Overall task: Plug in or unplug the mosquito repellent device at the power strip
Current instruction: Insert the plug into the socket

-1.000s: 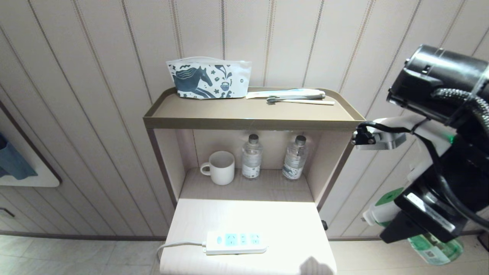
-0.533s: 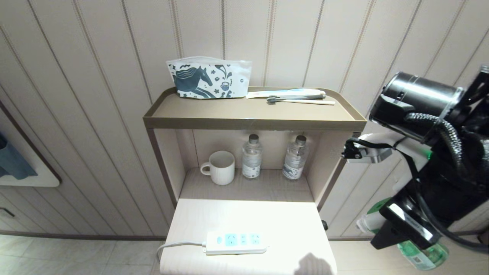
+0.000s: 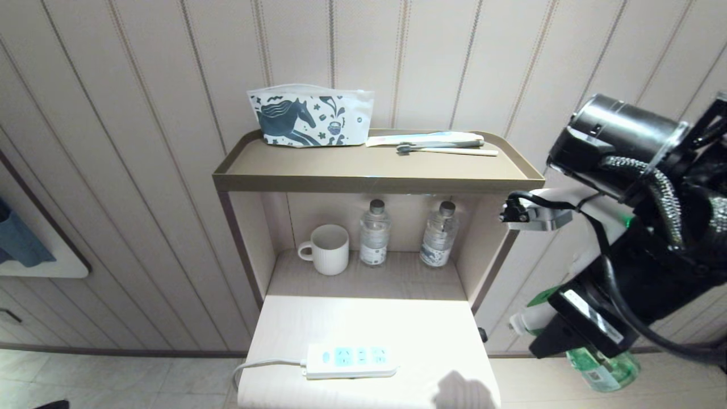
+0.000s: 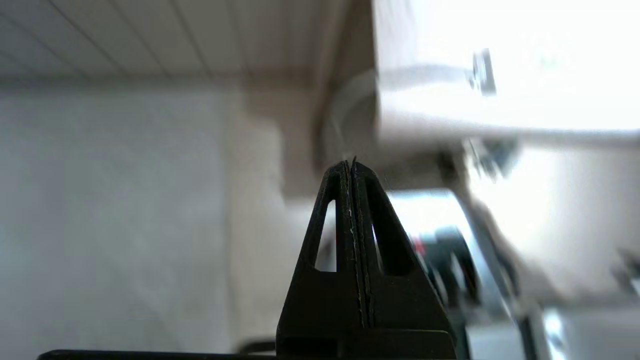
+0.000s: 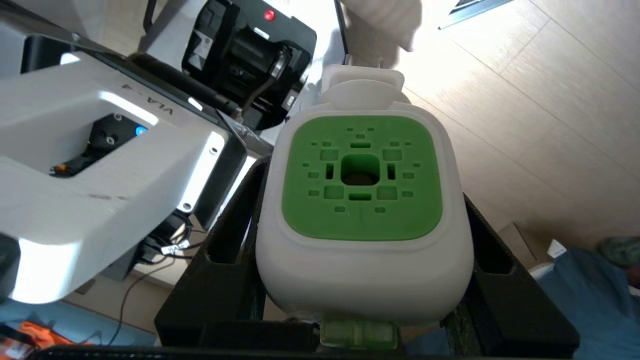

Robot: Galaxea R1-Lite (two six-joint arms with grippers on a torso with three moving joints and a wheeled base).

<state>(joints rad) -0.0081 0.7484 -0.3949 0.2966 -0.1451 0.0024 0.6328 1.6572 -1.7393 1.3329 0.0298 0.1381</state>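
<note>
The power strip (image 3: 349, 360), white with light-blue sockets and a grey-white cord running off to the left, lies near the front of the pale table (image 3: 318, 324). Its sockets are empty. To the right of the table, off its edge, my right gripper (image 3: 559, 335) is shut on the mosquito repellent device (image 3: 525, 322), with the green bottle (image 3: 602, 369) hanging behind it. In the right wrist view the device (image 5: 362, 175) shows its white head with green centre between the black fingers (image 5: 235, 225). My left gripper (image 4: 350, 165) is shut and empty, low beside the furniture.
Behind the table a shelf niche holds a white mug (image 3: 326, 249) and two clear water bottles (image 3: 374, 233). The brown top tray (image 3: 375, 183) carries a horse-print pouch (image 3: 309, 119) and a toothbrush set (image 3: 443, 145). A panelled wall stands behind.
My right arm has carried the device to the left, closer to the table's right edge. The power strip and the shelf items have not moved.
</note>
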